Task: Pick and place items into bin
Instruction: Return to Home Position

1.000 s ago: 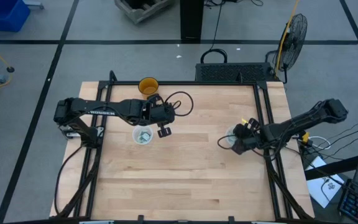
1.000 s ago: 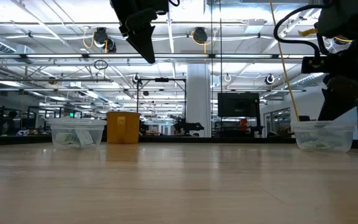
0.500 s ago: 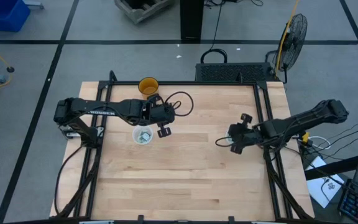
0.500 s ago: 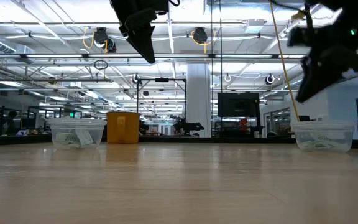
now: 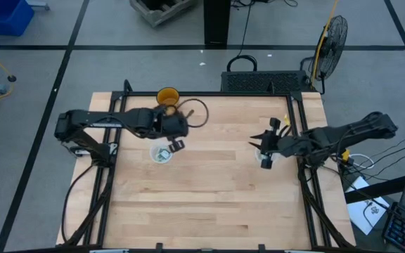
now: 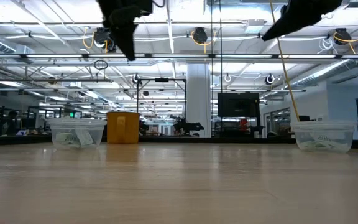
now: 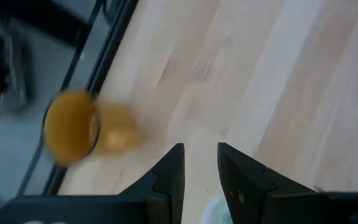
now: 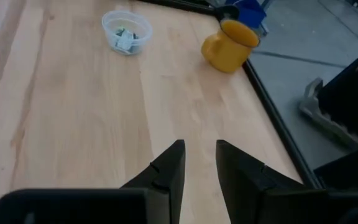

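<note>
Wooden table (image 5: pixel 209 190) bears no legible writing; left end effector (image 7: pixel 200 167) and right end effector (image 8: pixel 199 163) hang slightly spread, empty.

Small pale green-and-white wrapped items (image 5: pixel 162 154) are held in a clear tub near the table's left edge; more items (image 6: pixel 319 144) are seen in another near its right edge.

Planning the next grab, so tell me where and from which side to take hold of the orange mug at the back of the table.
Grip the orange mug across its rim and wall, coming down from above. It stands upright with its mouth open upward, clear of the clear cup of wrapped pieces. Its handle sticks out sideways, so probably set the fingers off that side. The left end effector is nearer.
</note>
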Available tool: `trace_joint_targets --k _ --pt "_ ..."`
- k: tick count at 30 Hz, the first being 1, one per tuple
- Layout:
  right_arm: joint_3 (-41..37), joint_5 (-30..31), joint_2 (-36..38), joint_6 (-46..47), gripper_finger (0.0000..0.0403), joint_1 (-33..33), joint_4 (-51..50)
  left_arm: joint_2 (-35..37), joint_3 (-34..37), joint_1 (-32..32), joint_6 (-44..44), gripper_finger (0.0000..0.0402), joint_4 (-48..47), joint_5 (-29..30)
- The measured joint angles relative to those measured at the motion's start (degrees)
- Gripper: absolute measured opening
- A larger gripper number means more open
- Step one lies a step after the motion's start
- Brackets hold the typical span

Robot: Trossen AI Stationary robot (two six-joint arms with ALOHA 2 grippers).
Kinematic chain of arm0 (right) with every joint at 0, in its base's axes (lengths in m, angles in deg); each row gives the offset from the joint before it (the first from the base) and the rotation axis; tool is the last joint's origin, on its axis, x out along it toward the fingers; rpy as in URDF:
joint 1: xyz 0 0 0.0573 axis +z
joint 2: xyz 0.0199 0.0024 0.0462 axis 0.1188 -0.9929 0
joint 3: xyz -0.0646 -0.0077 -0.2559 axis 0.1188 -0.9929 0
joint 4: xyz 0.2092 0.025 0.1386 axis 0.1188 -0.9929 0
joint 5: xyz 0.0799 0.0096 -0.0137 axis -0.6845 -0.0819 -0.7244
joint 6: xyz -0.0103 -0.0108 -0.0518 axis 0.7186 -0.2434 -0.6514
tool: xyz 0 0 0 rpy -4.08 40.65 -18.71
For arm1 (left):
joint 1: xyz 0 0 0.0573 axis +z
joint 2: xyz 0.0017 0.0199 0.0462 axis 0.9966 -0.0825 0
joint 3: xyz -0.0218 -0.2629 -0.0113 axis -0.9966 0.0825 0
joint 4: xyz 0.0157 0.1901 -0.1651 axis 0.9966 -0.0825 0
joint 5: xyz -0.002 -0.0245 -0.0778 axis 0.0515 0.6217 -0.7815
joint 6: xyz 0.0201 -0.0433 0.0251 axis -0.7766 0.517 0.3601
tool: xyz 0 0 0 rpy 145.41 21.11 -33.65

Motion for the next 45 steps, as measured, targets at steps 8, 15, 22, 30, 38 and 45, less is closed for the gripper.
trace_joint_targets --k 8,15,22,30,38,45 --pt "0.0 0.2 7.9 0.1 0.0086 0.0 -5.4 12.3 0.0 -1.4 12.5 0.0102 -13.7 8.5" --pt "-0.1 0.1 20.2 5.4 0.0086 0.0 -11.7 28.1 0.0 -1.8 16.2 0.0102 -15.7 9.0" --pt "-5.6 0.1 30.3 8.9 0.0086 0.0 -11.5 43.2 7.5 -1.8 16.8 0.0102 -13.4 7.2" --pt "-14.1 -0.2 35.7 4.0 0.0086 0.0 -0.1 61.1 32.1 -1.8 10.4 0.0102 6.6 3.8" --pt "-15.2 -6.7 37.7 6.8 0.0086 0.0 2.8 74.9 49.7 -1.8 3.7 0.0102 23.8 -3.4" --pt "-21.0 -9.1 38.4 3.6 0.0086 0.0 12.1 87.1 52.1 -1.8 -0.3 0.0102 25.4 -7.7"
